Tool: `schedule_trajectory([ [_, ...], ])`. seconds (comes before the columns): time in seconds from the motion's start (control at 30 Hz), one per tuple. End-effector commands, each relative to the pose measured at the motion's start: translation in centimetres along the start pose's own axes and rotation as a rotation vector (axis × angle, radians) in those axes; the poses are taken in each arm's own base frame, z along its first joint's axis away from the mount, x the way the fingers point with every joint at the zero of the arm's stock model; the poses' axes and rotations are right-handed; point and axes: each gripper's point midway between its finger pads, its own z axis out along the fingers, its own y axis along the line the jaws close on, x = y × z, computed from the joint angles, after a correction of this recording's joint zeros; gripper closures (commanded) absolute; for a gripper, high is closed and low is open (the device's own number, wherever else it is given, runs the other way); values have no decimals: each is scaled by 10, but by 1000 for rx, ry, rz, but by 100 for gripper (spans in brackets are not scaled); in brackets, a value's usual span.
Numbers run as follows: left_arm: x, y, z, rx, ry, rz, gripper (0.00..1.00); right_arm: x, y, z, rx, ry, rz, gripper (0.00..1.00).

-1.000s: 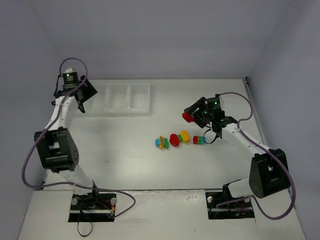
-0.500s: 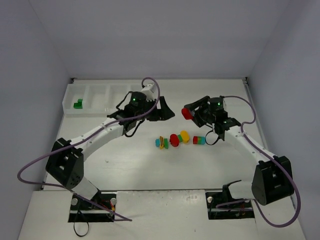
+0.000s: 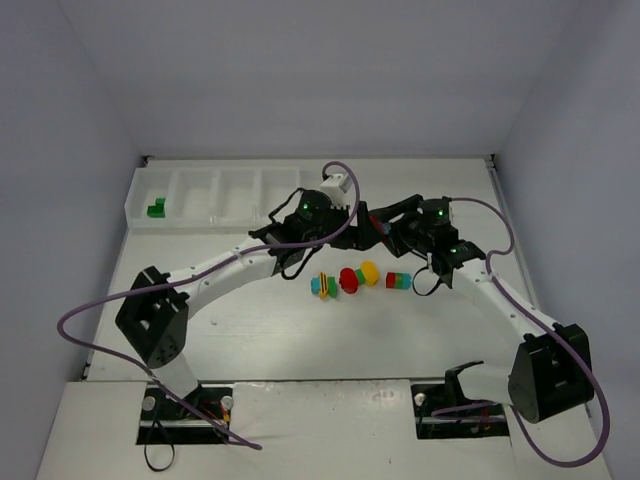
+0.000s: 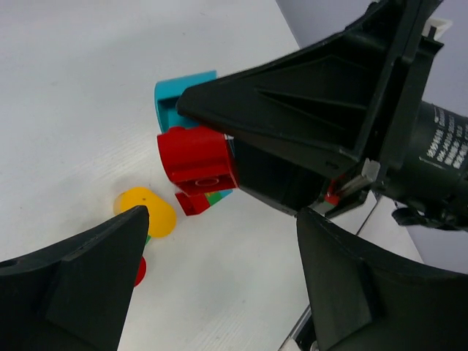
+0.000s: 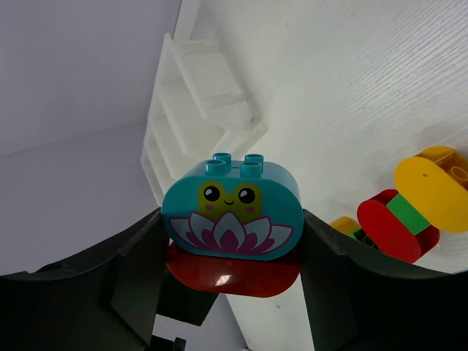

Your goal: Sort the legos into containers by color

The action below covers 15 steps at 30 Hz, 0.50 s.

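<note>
The step in hand looks like splitting a two-colour stack. The right tool (image 5: 232, 245) is clamped on a rounded cyan plastic brick printed with a frog face (image 5: 232, 212) stuck to a rounded red plastic brick (image 5: 232, 276), and holds it above the white counter (image 3: 250, 330), right of centre. The left tool (image 4: 219, 292) has its jaws apart and empty, and faces the red brick at close range.

Next, as I read it, the left tool must close squarely on the red half and pull while the right grips the cyan half, dropping neither.

The long translucent white four-compartment tray (image 3: 196, 223) sits at the far left, with a small green brick (image 3: 155, 209) in its leftmost compartment. Other multicoloured bricks (image 3: 350, 279) lie on the counter near the tools.

A second ago the left arm was over by the tray. It has since swung across to the right tool, which has barely moved.
</note>
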Motion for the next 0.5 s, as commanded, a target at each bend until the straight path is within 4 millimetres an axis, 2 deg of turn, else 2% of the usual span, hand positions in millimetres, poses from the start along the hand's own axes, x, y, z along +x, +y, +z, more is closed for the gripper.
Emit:
schedule_trajectory([
  [0.0, -44, -29, 0, 42, -132, 32, 24, -1, 27, -11, -97, -18, 10, 100],
  [0.27, -41, -23, 14, -32, -137, 10, 26, 1, 30, -12, -103, -25, 10, 100],
  [0.47, -44, -23, 18, -39, -165, -1, 33, 1, 28, -11, -98, -28, 25, 100],
])
